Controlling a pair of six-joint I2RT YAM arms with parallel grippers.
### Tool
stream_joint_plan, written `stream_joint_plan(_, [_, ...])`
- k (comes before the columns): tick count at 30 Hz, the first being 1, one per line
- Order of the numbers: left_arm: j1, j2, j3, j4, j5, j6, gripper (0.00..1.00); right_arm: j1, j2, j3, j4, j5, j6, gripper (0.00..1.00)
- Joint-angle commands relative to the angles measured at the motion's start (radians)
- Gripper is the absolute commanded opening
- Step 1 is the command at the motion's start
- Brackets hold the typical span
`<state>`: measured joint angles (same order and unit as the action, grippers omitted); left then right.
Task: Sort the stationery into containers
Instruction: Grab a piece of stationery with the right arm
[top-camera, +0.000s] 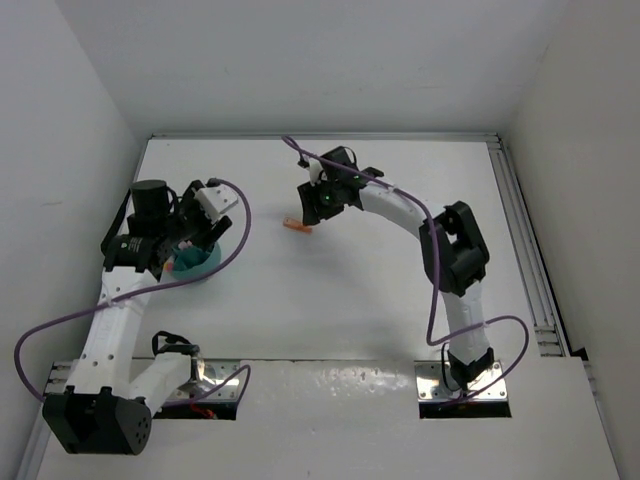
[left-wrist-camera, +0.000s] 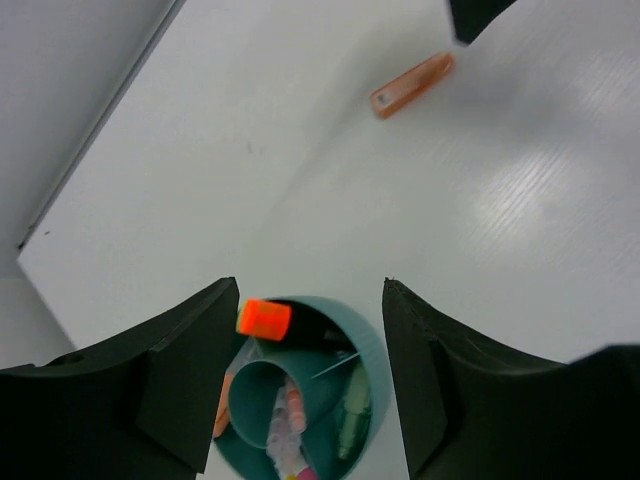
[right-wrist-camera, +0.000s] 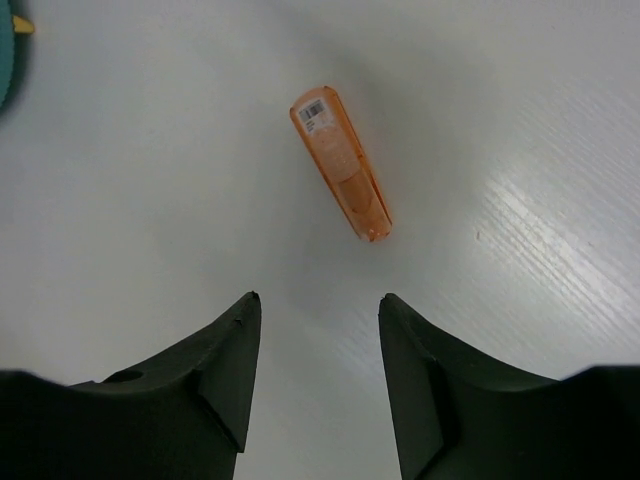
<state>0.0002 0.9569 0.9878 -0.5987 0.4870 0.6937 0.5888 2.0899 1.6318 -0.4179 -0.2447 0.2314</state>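
The orange highlighter (right-wrist-camera: 340, 165), lying at twelve o'clock of the partly open, empty right gripper (right-wrist-camera: 315, 300), is best straddled at its middle and squeezed across its narrow width.

Sticker on pen: the translucent orange plastic pen (right-wrist-camera: 340, 165) has a small white sticker (right-wrist-camera: 315, 112) at one end, printed with dark bars like a barcode. Any digits on it are too small to read.
Same sticker, left wrist view: only a pale patch at the pen's end, nothing legible.
Pen's place: flat on the white desk (top-camera: 380, 300), about midway between the left and right edges and nearer the far edge.
Round teal plastic bowl (left-wrist-camera: 372, 350): no readable print on it or its contents.
Elsewhere: no legible writing.
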Motion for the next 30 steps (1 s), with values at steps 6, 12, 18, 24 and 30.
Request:
stream_joint_plan(6, [-0.025, -0.046, 0.017, 0.043, 0.150, -0.197, 0.67, 0.006, 0.128, 0.112, 0.079, -0.015, -0.001, 0.60])
stream_joint_plan(12, [-0.026, -0.061, -0.005, 0.062, 0.147, -0.227, 0.67, 0.031, 0.202, 0.192, 0.088, 0.033, -0.003, 0.65])
stream_joint_plan(18, [-0.028, -0.063, -0.008, 0.065, 0.142, -0.232, 0.67, 0.078, 0.285, 0.292, 0.050, 0.105, -0.072, 0.65])
stream_joint_plan(24, [-0.029, -0.073, -0.018, 0.079, 0.110, -0.204, 0.68, 0.106, 0.332, 0.319, 0.036, 0.199, -0.135, 0.63])
stream_joint_plan(30, [-0.029, -0.076, -0.017, 0.089, 0.088, -0.198, 0.68, 0.112, 0.372, 0.350, -0.004, 0.242, -0.178, 0.55])
